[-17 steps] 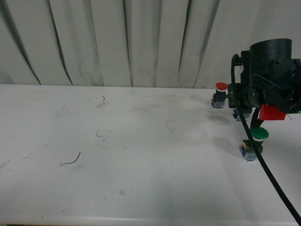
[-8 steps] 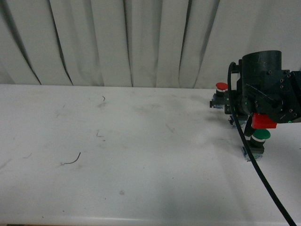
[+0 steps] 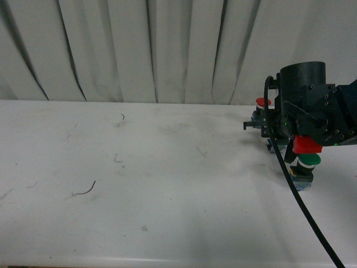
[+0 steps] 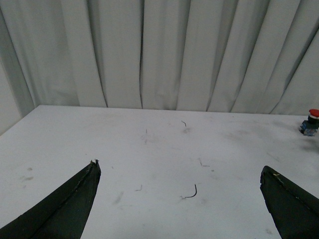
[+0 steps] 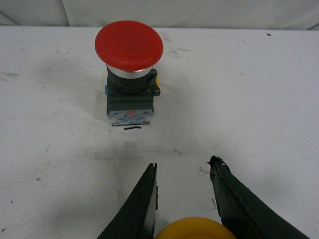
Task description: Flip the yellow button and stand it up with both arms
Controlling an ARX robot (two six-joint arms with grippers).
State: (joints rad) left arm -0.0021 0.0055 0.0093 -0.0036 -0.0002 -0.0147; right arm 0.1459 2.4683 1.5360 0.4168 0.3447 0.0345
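The right gripper [image 5: 182, 167] has its jaws narrowly parted around the yellow button [image 5: 195, 228], contact unclear, near the red-capped button [image 5: 129, 46] standing on the worktop [image 5: 259, 94]; the left gripper [image 4: 179, 172] gapes wide, holding nothing

Right arm [image 3: 312, 106] sits low over the table's [image 3: 156, 190] right side, near the back edge. Red-capped button [image 3: 262, 103] upright just behind it, green-capped button [image 3: 307, 163] upright under its red part [image 3: 307, 145]. Black cable [image 3: 304, 215] trails toward the front right corner.
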